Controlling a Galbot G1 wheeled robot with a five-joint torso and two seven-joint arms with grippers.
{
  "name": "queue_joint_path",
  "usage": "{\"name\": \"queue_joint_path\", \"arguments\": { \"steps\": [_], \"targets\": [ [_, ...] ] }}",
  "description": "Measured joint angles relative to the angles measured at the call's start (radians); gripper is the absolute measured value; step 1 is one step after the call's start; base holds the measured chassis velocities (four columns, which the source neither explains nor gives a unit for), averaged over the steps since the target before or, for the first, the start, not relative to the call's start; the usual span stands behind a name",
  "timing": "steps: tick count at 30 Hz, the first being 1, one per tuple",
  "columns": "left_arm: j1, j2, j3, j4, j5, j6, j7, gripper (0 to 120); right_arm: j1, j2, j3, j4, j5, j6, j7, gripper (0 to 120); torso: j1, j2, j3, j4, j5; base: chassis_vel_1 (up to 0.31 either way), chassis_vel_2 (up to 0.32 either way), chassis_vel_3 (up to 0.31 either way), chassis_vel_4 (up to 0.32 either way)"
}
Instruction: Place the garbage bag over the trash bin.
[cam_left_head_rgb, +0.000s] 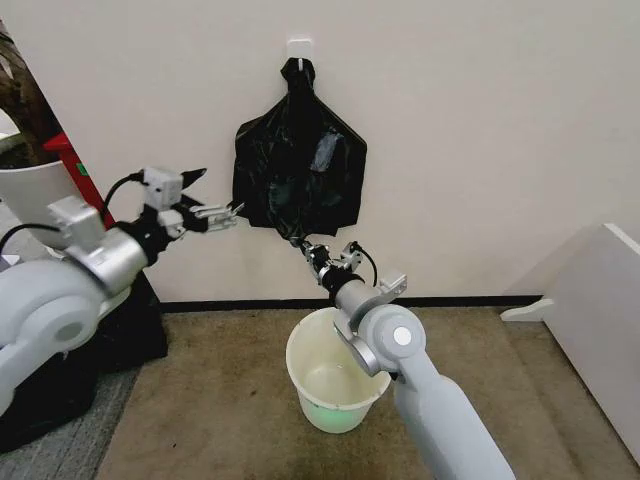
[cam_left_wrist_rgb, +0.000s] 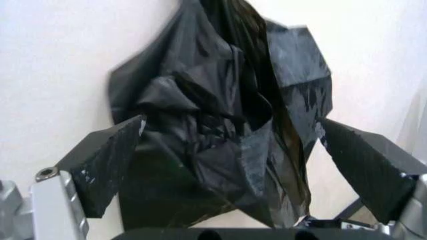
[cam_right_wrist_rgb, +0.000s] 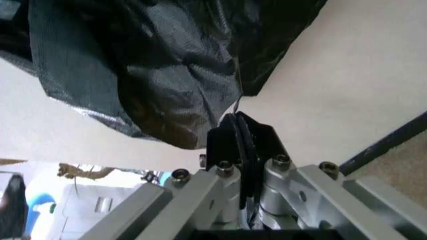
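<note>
Hanging from a white wall hook (cam_left_head_rgb: 298, 46), the garbage bag (cam_left_head_rgb: 298, 170) carries no readable writing; the right gripper (cam_left_head_rgb: 312, 250) has its fingers (cam_right_wrist_rgb: 235, 140) pinched together on the bag's lower edge. The left gripper (cam_left_head_rgb: 222, 214) reaches the bag's left edge with fingers (cam_left_wrist_rgb: 107, 162) spread wide, above the trash bin (cam_left_head_rgb: 335, 372) on the floor.

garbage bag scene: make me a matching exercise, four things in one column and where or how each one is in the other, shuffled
Things:
1. thin glossy black plastic garbage bag
2. small round white plastic trash bin
3. left gripper
4. right gripper

Places or states:
A. shut on the bag's bottom edge, above the bin
B. hanging from a white wall hook
C. open, at the bag's left edge
D. standing upright on the brown floor by the wall

Pairs: 1-B, 2-D, 3-C, 4-A
</note>
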Motion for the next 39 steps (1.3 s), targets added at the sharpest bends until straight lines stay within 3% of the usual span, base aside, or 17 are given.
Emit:
{"name": "queue_joint_path", "arguments": {
  "steps": [3,5,6,8,11,12,16,18,19,39],
  "targets": [
    [-0.144,-0.047,0.137,0.023,0.023,0.035,-0.069,100,-0.002,0.000,0.008,-0.001,-0.003,-0.001,-0.001,0,0.000,0.000,0.000,-0.0002,0.0000,0.000,0.000,0.000,0.000],
    [-0.144,-0.047,0.137,0.023,0.023,0.035,-0.069,100,-0.002,0.000,0.008,-0.001,-0.003,-0.001,-0.001,0,0.000,0.000,0.000,-0.0002,0.0000,0.000,0.000,0.000,0.000],
    [-0.370,-0.135,0.263,0.055,0.113,0.151,-0.166,100,-0.004,0.000,0.018,-0.002,-0.005,-0.003,-0.005,0,0.000,0.000,0.000,0.0002,0.0003,0.000,0.000,0.000,0.000],
    [-0.397,-0.147,0.282,0.058,0.124,0.170,-0.174,100,-0.004,0.000,0.020,-0.002,-0.005,-0.003,-0.006,0,0.000,0.000,0.000,0.0001,0.0002,0.000,0.000,0.000,0.000],
    [-0.481,-0.189,0.352,0.059,0.151,0.264,-0.229,100,-0.007,-0.001,0.026,-0.002,-0.005,-0.005,-0.009,0,0.000,0.000,0.000,0.0001,0.0003,0.000,0.000,0.000,0.000],
    [-0.481,-0.189,0.352,0.059,0.151,0.264,-0.229,100,-0.007,-0.001,0.026,-0.002,-0.005,-0.005,-0.009,0,0.000,0.000,0.000,0.0001,0.0003,0.000,0.000,0.000,0.000],
    [-0.550,-0.227,0.459,0.034,0.175,0.408,-0.364,100,-0.023,-0.002,0.034,-0.001,-0.007,-0.013,-0.017,0,0.000,0.000,0.000,0.0000,0.0000,0.000,0.000,0.000,0.000],
    [-0.550,-0.227,0.459,0.034,0.175,0.408,-0.364,100,-0.023,-0.002,0.034,-0.001,-0.007,-0.013,-0.017,0,0.000,0.000,0.000,0.0000,0.0000,0.000,0.000,0.000,0.000],
    [-0.560,-0.231,0.499,0.019,0.174,0.446,-0.414,100,-0.030,0.000,0.039,0.000,-0.009,-0.016,-0.022,0,0.000,0.000,0.000,0.0001,0.0002,0.000,0.000,0.000,0.000],
    [-0.592,-0.363,0.626,0.108,0.182,0.488,-0.552,100,-0.049,0.010,0.055,0.016,-0.013,-0.019,-0.030,0,0.000,0.000,0.000,0.0001,0.0000,0.000,0.000,0.000,0.000]
  ]
}}
